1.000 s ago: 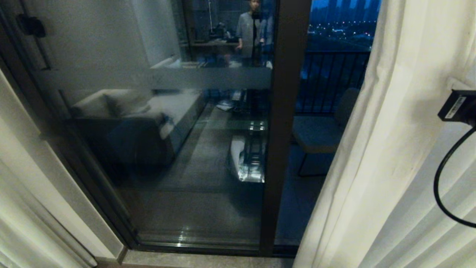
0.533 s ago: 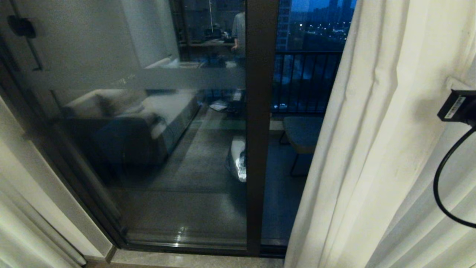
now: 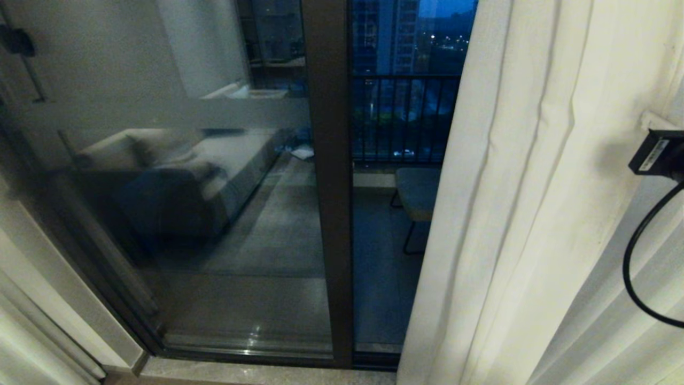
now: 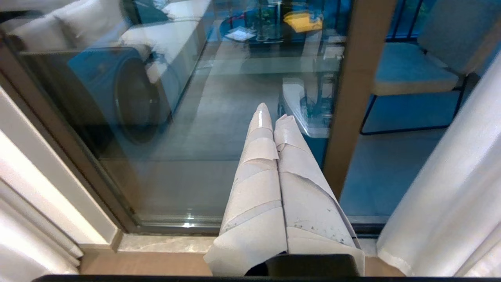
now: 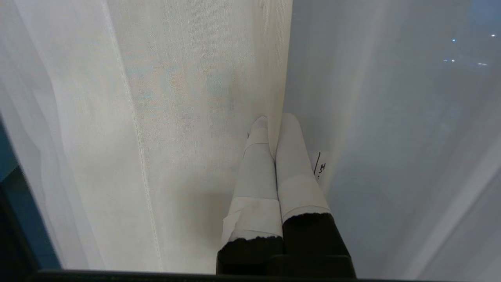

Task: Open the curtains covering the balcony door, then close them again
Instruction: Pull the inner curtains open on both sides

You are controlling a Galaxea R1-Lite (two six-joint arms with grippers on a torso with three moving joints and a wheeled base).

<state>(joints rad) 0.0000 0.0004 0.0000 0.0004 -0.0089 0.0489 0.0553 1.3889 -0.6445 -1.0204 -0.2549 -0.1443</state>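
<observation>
Night shows beyond the balcony door, whose panes mirror a dim sofa that is hard to make out. At far left one panel of the curtains is cut off by the frame edge. My left jaws are pressed together on nothing before the glass. Rightward, the other panel hides the railing partly; my right jaws, pressed together, point at its fabric.

Cream curtains, near-black balcony door
</observation>
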